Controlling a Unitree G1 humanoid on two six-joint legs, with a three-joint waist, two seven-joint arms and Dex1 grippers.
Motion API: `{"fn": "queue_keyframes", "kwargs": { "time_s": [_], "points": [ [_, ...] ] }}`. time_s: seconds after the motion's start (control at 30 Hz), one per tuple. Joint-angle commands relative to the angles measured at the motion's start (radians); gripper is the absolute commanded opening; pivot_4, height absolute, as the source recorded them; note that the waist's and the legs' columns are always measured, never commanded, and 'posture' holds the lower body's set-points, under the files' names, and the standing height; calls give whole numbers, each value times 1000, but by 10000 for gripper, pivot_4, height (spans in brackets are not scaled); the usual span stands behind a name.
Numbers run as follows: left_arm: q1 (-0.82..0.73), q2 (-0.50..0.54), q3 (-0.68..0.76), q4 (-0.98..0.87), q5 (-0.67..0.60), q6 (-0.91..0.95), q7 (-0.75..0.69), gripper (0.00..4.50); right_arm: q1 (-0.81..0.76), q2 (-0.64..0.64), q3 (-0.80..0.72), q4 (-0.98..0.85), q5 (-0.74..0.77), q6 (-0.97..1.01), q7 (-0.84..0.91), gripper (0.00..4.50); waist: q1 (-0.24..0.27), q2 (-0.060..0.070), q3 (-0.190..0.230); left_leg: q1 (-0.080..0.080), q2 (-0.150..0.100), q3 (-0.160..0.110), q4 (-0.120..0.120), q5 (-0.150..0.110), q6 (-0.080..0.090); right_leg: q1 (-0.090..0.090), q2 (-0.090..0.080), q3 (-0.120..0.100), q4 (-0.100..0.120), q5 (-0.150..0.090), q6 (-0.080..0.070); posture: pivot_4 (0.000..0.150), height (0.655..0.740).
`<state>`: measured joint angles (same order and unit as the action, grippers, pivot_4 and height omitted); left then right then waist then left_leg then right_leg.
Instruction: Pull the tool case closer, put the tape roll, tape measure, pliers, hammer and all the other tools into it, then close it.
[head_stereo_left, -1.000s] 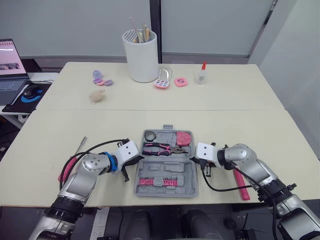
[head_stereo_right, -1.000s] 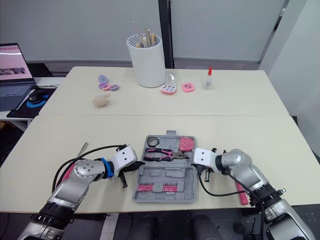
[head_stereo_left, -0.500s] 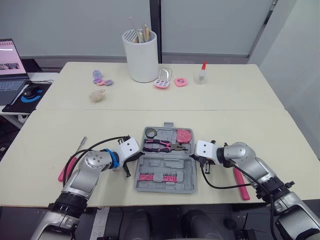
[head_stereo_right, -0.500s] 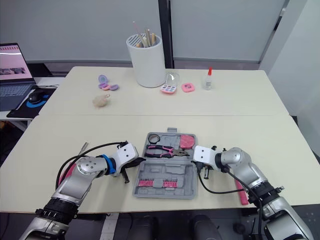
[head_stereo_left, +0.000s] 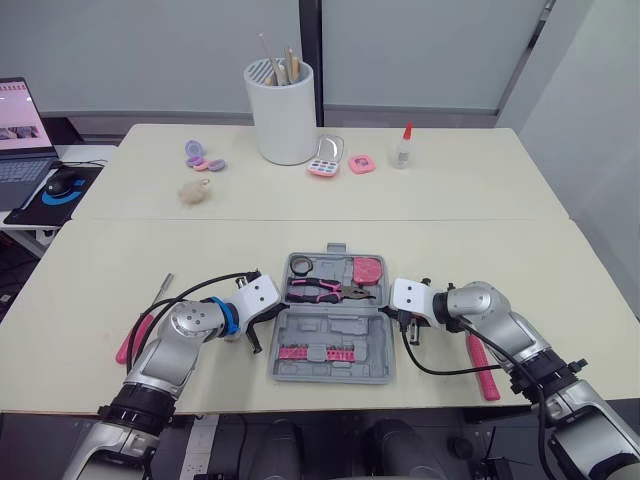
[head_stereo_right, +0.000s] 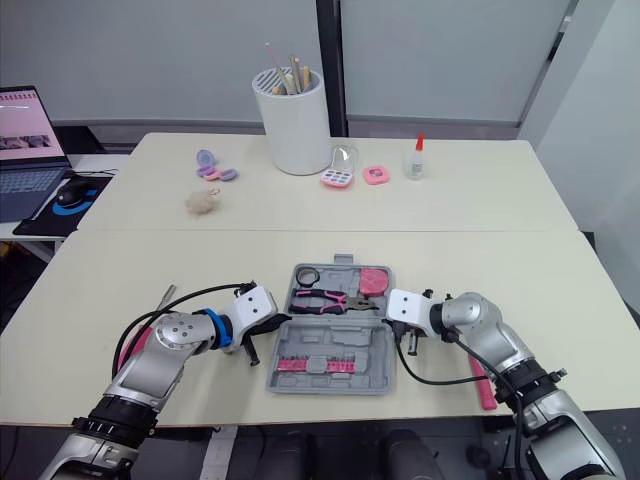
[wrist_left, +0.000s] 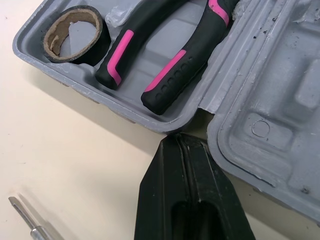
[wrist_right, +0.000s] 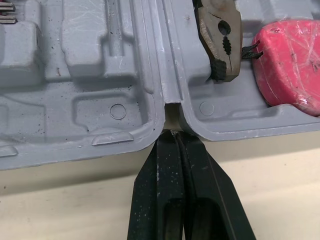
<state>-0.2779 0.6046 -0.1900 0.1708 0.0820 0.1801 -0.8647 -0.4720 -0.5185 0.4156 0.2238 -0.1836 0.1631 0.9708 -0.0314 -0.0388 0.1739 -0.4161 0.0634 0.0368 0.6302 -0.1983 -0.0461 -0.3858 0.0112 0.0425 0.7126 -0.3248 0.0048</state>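
- Since a second ago the tool case (head_stereo_left: 345, 328) has slid a little away from the near edge of the bench (head_stereo_left: 480, 260), and both pincers have gone with it.
- It lies open and flat in front of the robot, its far half holding tools and its near half a row of pink bits.
- Left pincer (wrist_left: 181, 142) has its fingers pressed together on nothing, the tips at the hinge notch on the case's left side.
- Right pincer (wrist_right: 173, 135) is likewise closed and empty, its tips at the matching notch on the right.
- Moving the case well probably calls for both arms travelling at one pace; uneven force at the notches would turn the case or fold a half up.
- Closed tips can nudge but not hook, so drawing it nearer likely needs a hold over a rim.
- A long pink-handled tool (head_stereo_left: 482, 368) lies on the bench beside the right arm, out of the case.
- Pliers (head_stereo_left: 320, 293) lie across the far half.
- A screwdriver (head_stereo_left: 163, 290) lies on the bench beside the left arm.
- Tape measure (head_stereo_left: 368, 271) is in the far half's right corner.
- Tape roll (wrist_left: 75, 32) sits in its left corner.
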Motion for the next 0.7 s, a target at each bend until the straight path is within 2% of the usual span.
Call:
{"fn": "queue_keyframes", "kwargs": {
  "time_s": [0.03,0.47,0.7],
  "points": [
    [-1,-12,-22,-4,0,-11,-6,0,-30,26,-11,-34,11,-34,-11,142,0,0,0,0,0,0,0,0,0,0,0,0,0,0,0,1500,7400],
    [-18,-14,-21,16,0,-16,-8,0,-24,37,-5,-40,3,-32,-13,142,0,0,0,0,0,0,0,0,0,0,0,0,0,0,0,1500,7400],
    [3,13,-2,2,-31,-2,-55,0,-32,25,-13,-22,1,-46,-13,142,-2,0,0,0,0,0,0,0,0,0,1,0,0,0,0,1500,7400]
  ]
}}
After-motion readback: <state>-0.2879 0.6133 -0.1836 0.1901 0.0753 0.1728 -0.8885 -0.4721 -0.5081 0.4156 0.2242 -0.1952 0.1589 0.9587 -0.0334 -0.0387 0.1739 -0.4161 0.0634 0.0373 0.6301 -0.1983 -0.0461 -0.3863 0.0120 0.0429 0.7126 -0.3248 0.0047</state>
